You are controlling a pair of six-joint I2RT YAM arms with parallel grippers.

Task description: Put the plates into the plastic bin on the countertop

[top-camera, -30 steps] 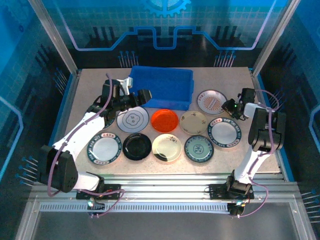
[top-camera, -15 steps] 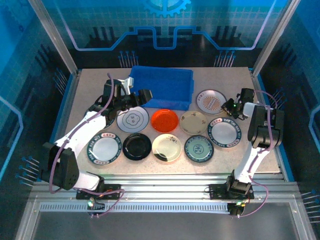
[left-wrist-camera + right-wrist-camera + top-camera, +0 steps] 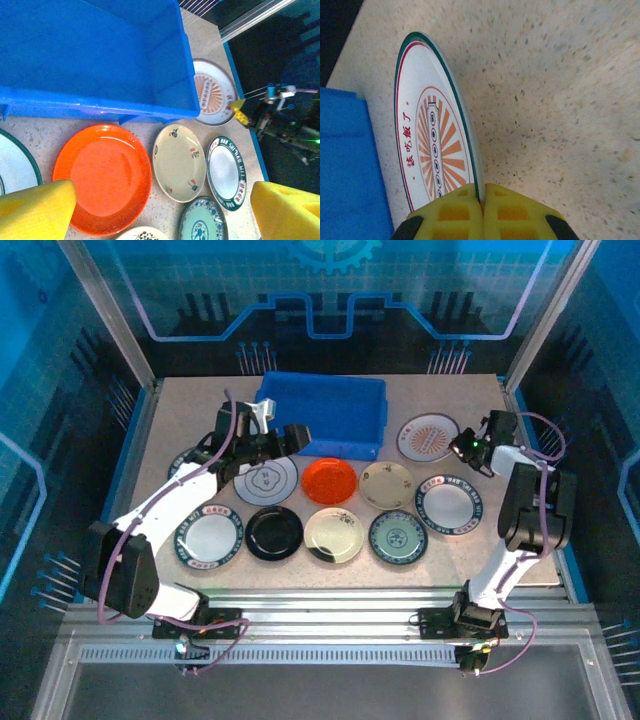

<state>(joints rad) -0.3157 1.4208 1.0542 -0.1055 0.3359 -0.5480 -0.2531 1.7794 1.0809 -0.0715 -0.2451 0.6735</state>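
Right wrist view: the right pincer [image 3: 481,210] is clamped narrow on the rim of the sunburst plate [image 3: 435,145], its two yellow fingers [image 3: 450,212] meeting on either side of the thin edge. That plate is white with a dark green rim and a fine red line inside it. An orange fan of rays spreads round a middle band of small blue ovals. Four red Chinese characters run down its face beside the rays; they look like 該吃飯了. Being round, it has no long axis. Its face is turned to this pincer's left, towards the plastic bin [image 3: 345,165], and its edge stretches straight away from the fingertips over the speckled beige bench [image 3: 560,100]. Whether the gripped side is clear of the bench I cannot tell.

Seen from the top external view, the bright blue bin lies with its long axis across the bench, left to right, well to the left of the right pincer and just beyond the left one.

Left wrist view: the left pincer [image 3: 162,200] stands wide and holds nothing. Below it, between the fingers, lies the glossy orange-red plate [image 3: 102,177]. Towards the right finger come the cream plate [image 3: 179,162] with small scattered motifs and the green-rimmed white plate [image 3: 226,170], ringed with red characters too small to read. The orange-red plate lies nearest the fingertips. The bin's open hollow lies ahead of the fingers.
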